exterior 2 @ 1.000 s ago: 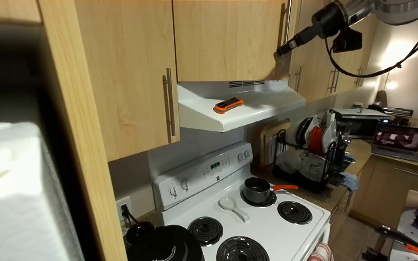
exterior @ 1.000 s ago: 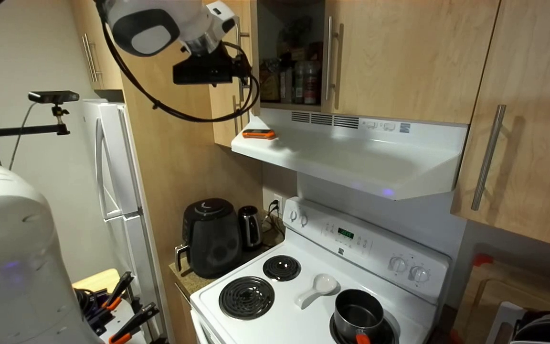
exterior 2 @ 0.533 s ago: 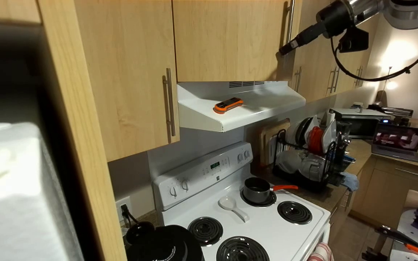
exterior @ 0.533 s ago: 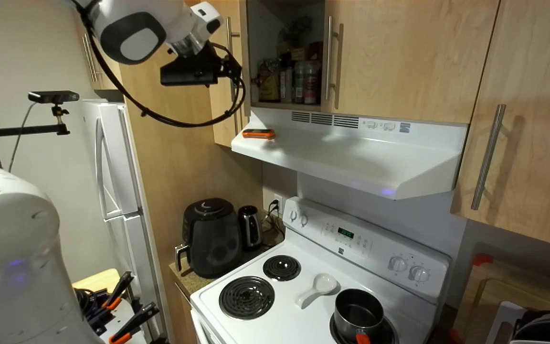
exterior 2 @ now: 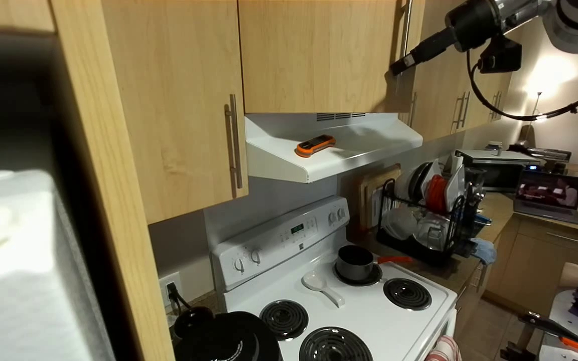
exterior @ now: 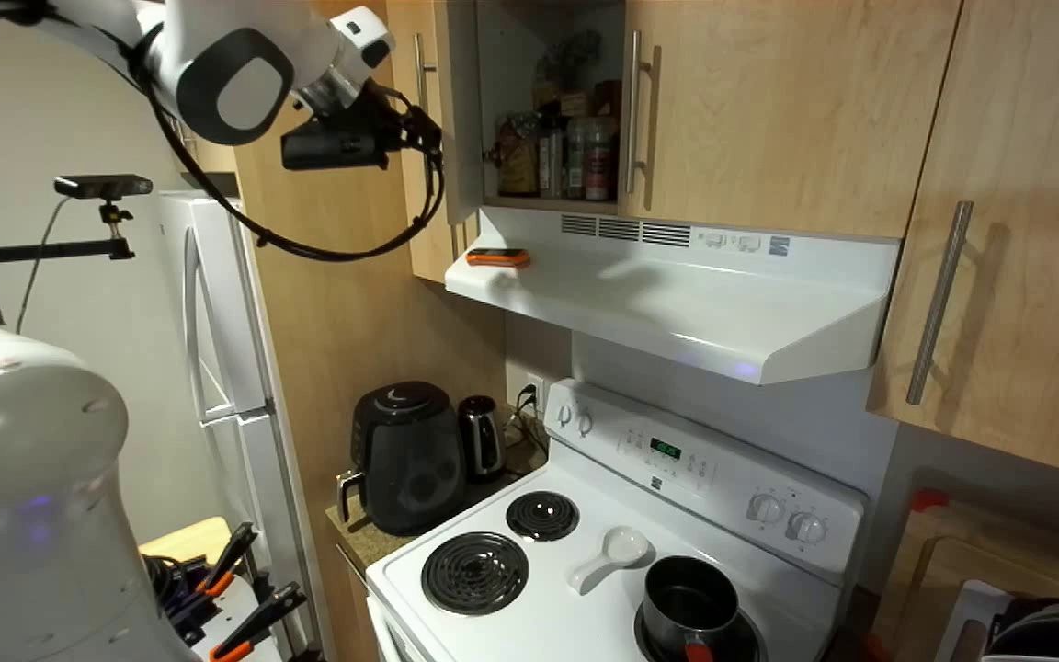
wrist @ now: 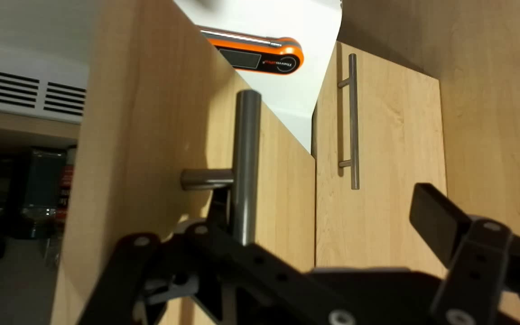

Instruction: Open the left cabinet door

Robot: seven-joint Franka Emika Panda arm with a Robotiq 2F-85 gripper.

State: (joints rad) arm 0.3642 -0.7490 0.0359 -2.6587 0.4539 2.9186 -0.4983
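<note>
The left cabinet door [exterior: 463, 110] is swung outward, seen nearly edge-on in an exterior view, with its front face turned toward the camera in an exterior view [exterior 2: 319, 55]. Its metal bar handle [wrist: 246, 158] runs upright through the wrist view. My gripper [wrist: 327, 212] stands open. Its left finger [wrist: 218, 205] is tucked behind the bar, between handle and door face. The right finger [wrist: 440, 221] is free, well apart from the bar. In an exterior view the gripper [exterior 2: 398, 66] is at the handle's lower part.
Food jars [exterior: 585, 156] stand inside the opened cabinet. The twin door [exterior: 787, 110] is closed beside it. Below lies the white range hood [exterior: 677, 285], bearing an orange thermometer [exterior: 498, 257]. Another light-wood door [wrist: 391, 149] with a bar handle is close behind the swung door.
The door has swung farther out, baring more of the cabinet's inside. My arm and gripper have moved away from the cabinet along with the handle; the jaws have stayed open.
</note>
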